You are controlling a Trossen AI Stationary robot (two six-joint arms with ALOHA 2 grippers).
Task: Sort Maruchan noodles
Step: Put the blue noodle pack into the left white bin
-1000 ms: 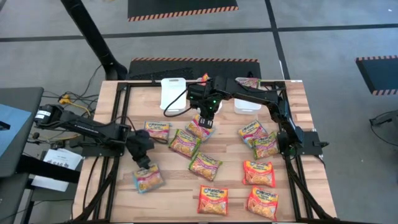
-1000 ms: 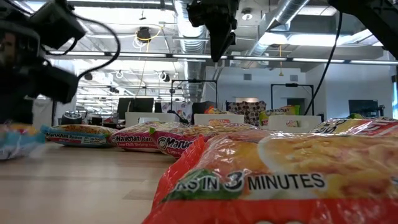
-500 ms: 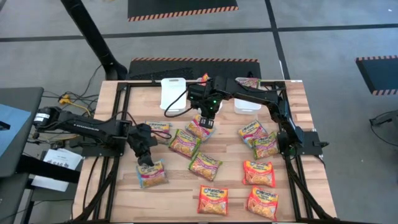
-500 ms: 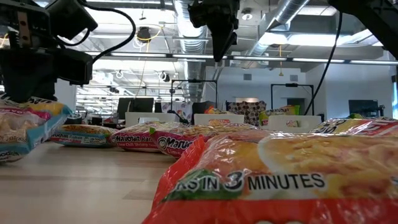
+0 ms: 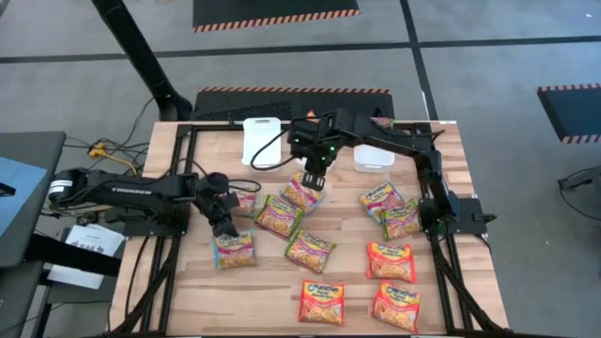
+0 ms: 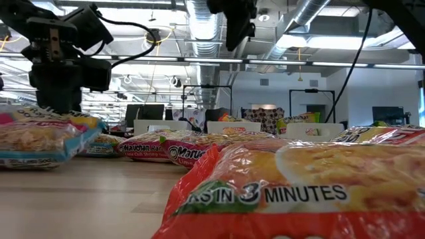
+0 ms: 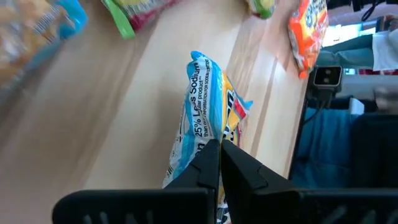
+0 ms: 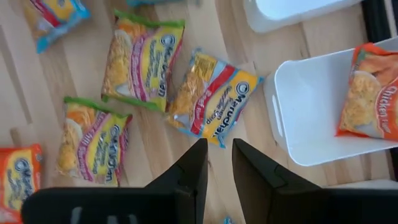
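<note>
My left gripper is shut on a pale yellow-blue Maruchan packet, at the table's left-middle; the low view shows this packet under the gripper. My right gripper hangs open, high above a red-yellow-blue packet lying flat near the far middle, and touches nothing. Green-yellow packets and orange-red ones lie flat over the table's middle and right. An orange packet lies in a white tray. My left gripper pinches the pale yellow-blue packet between its two shut fingers at one edge. The fingers come down from above. The packet reaches out from the fingers toward the table's near edge, roughly level, and appears lifted off the wood.
Three white trays stand at the far edge, the right one partly under my right arm. Another pale packet lies just beyond my left gripper. Bare wood shows along the near-left part of the table.
My left gripper has carried the pale yellow-blue packet toward the far edge and slightly right, raising it; the packet has levelled out from a tilt. My right gripper has risen a little above the red-yellow-blue packet.
</note>
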